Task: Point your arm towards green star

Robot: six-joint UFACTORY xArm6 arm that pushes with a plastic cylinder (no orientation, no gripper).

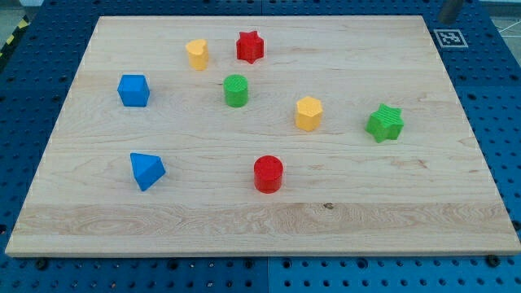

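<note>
The claw holds nothing here: my tip shows at the top right of the camera view, just beyond the tabletop's corner and well away from the blocks. The wooden tabletop (366, 212) lies on a blue perforated surface (24, 89), with a small black-and-white marker (449, 37) just beyond its upper right corner. The green star (384, 123) sits toward the view's right, about midway up the tabletop, alone and touching nothing. Its nearest neighbour is the yellow hexagon (308, 113), to its left and clearly apart. Further left, near the middle, stands the green cylinder (235, 90). Above it, toward the view's top, the red star (251, 47) and a yellow block (197, 54) of unclear shape sit near each other without touching. The blue cube (133, 90) is at the view's left, and the blue triangle (146, 170) lies below it. The red cylinder (268, 174) stands lower down, near the centre, well apart from the rest.
</note>
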